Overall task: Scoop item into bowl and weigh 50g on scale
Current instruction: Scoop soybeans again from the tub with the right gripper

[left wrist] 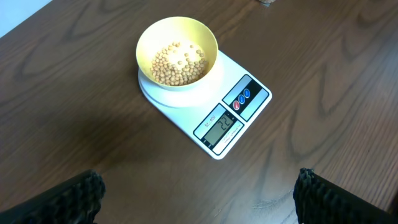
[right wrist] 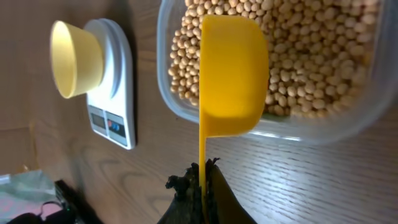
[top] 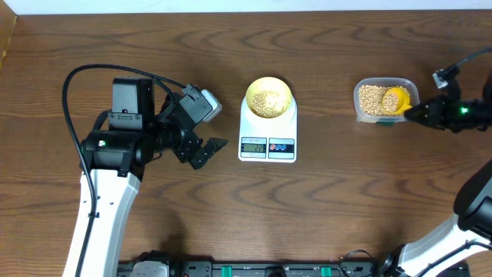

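The pale-yellow bowl (top: 268, 98) (left wrist: 177, 53) (right wrist: 75, 59) sits on the white scale (top: 267, 139) (left wrist: 229, 118) (right wrist: 115, 93) and holds a shallow layer of tan beans (left wrist: 179, 64). The display is lit. My right gripper (top: 417, 112) (right wrist: 203, 175) is shut on the handle of a bright yellow scoop (top: 396, 100) (right wrist: 233, 74), whose cup hangs over the beans (right wrist: 298, 56) in the clear plastic tub (top: 384, 101) (right wrist: 174, 106). My left gripper (top: 206, 151) (left wrist: 199, 199) is open and empty, over bare table left of the scale.
The table is dark wood. The left arm's body (top: 123, 131) and cable lie at the left. The right arm (top: 469, 115) reaches in from the right edge. A rail with fittings runs along the front edge (top: 254, 269).
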